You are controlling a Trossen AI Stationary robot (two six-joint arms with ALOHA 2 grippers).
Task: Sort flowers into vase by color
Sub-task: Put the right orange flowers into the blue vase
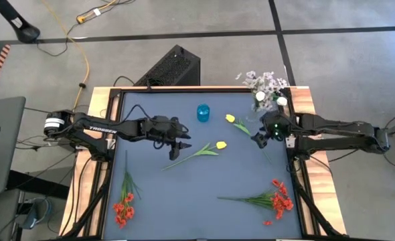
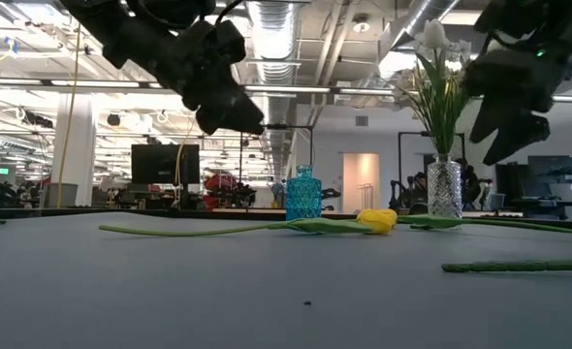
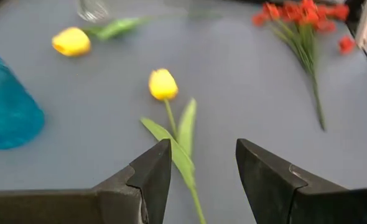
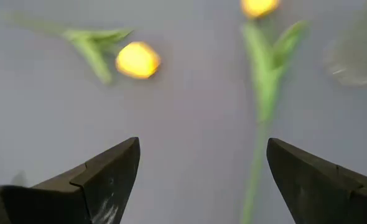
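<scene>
High view, blue-grey table [image 1: 184, 194], grey floor [image 1: 331, 60]

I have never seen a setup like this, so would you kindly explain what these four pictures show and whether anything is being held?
Two dark robot arms work at a blue-grey table. One picture looks straight down, one looks level across the tabletop, and two come from cameras on the wrists.

On the table lie two yellow tulips, two bunches of red flowers, a blue vase, and a clear glass vase holding white flowers.

The left gripper hovers above one tulip's stem, jaws apart. The right gripper is wide open near the other tulip. Neither holds anything.
</scene>
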